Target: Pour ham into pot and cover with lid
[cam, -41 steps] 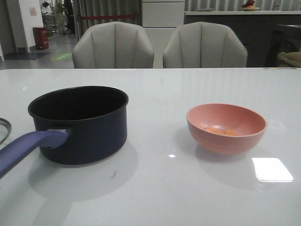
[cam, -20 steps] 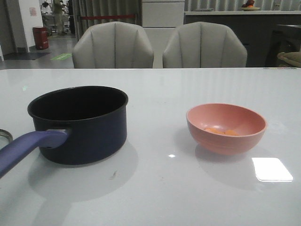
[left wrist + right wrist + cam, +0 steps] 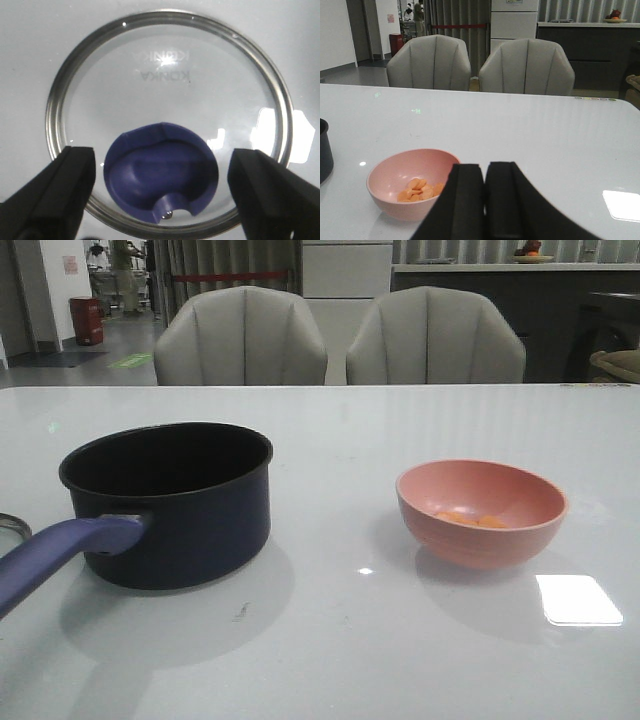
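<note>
White tabletop (image 3: pixel 330 660) held the empty navy round pot (image 3: pixel 170 502) at left; orange-pink ham pieces (image 3: pixel 470 519) sat unpoured in the pink bowl (image 3: pixel 481 513). Left claw (image 3: pixel 161 192) gaped, empty, over the silver-rimmed glass lid (image 3: pixel 169 90); right claw (image 3: pixel 485 200) was closed, empty.

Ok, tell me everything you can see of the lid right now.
The lid is a round pane of clear glass in a silver metal rim, with a blue flared knob and mirrored KONKA lettering. It lies on the white table. The open left gripper hovers above it, fingers either side of the knob, seemingly not touching.

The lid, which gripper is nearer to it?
Left. The left gripper hangs open directly over the lid; the right gripper, shut, is by the pink bowl.
</note>
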Robot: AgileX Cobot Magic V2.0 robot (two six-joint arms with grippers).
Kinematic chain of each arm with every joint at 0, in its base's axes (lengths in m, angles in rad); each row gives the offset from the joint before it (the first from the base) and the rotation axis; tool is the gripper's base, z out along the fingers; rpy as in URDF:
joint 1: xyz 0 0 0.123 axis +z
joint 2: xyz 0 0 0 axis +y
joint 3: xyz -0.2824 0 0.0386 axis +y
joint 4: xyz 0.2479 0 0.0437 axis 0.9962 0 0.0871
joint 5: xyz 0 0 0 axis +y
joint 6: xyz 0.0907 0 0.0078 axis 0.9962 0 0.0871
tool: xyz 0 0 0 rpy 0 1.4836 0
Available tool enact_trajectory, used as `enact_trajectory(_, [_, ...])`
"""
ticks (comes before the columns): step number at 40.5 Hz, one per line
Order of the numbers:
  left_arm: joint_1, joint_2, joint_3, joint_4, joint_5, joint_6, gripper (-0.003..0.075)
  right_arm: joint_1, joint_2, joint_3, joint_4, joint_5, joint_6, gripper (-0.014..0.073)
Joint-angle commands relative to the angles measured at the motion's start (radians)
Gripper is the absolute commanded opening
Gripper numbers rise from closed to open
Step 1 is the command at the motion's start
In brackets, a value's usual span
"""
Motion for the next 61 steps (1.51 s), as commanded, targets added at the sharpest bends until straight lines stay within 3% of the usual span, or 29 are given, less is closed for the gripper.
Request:
enact_trajectory(1, [-0.006,-0.107,-0.032,0.009,-0.002,0.003,0.0552,-0.007,-0.021,-0.005,0.000,-0.071,-0.006,0.0147])
enact_trajectory(18, [-0.010,-0.490,0.065,-0.100,-0.109,0.005,0.0552,-0.007,-0.021,-0.005,0.000,-0.071,-0.006,0.0147])
enact_trajectory(25, [-0.061,-0.707,0.213,-0.100,-0.258,0.005,0.0552,-0.007,-0.021,-0.005,0.000,-0.071,-0.006,0.0147])
enact_trajectory(39, [-0.262,-1.151,0.539,-0.100,-0.470,0.005,0.0552,-0.007,-0.020,-0.005,0.000,-0.072,-0.006,0.0147])
enact_trajectory(52, [-0.280,-1.539,0.843,-0.164,-0.654,0.005,0.0552,-0.007,-0.020,-0.005,0.000,-0.072,-0.006,0.0147])
enact_trajectory(61, [-0.282,-1.643,0.932,-0.175,-0.735,0.005,0.0552,-0.007,-0.020,-0.005,0.000,-0.077,-0.006,0.0147])
